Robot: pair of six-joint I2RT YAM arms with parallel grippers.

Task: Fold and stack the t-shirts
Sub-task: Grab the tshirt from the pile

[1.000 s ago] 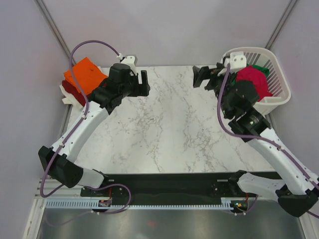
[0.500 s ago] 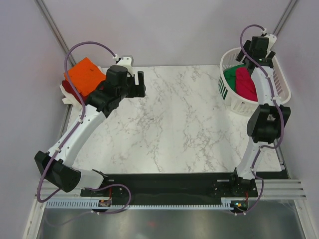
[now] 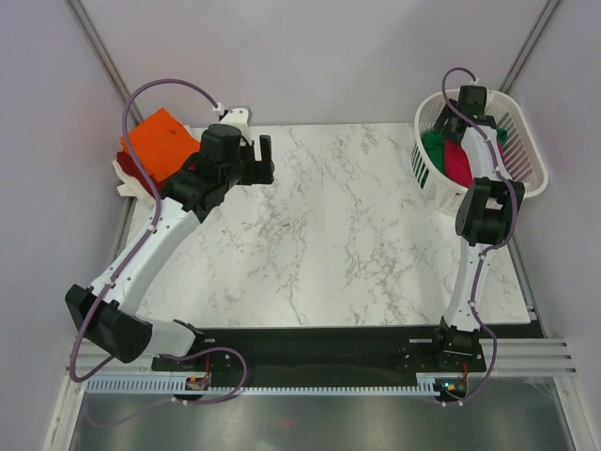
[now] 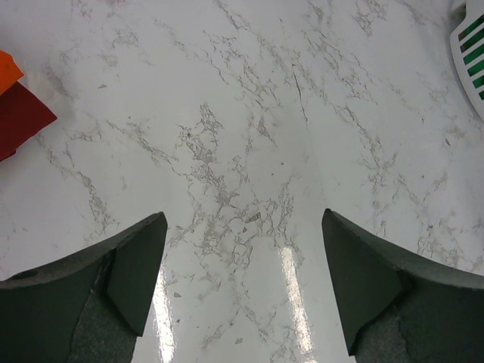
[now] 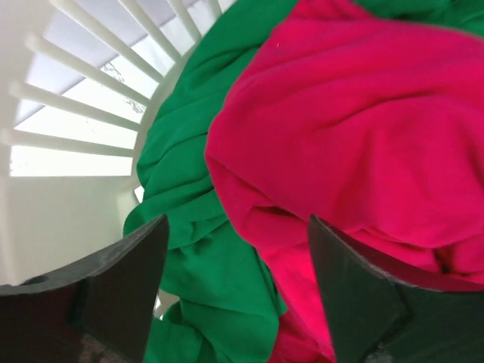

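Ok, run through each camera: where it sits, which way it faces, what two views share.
Top external: fixed above and behind the bases, looking down on the table; both arms show whole, the right one reaching into the basket.
Left wrist: on the left arm, facing down across the marble; the open left gripper frames the bottom.
Right wrist: over the basket, facing down at the crimson t-shirt and green t-shirt; the open right gripper at the bottom.
Shared: top and left wrist both catch the orange t-shirt and the basket.

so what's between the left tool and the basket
Only bare marble table lies between the left tool and the basket; the top view shows it.
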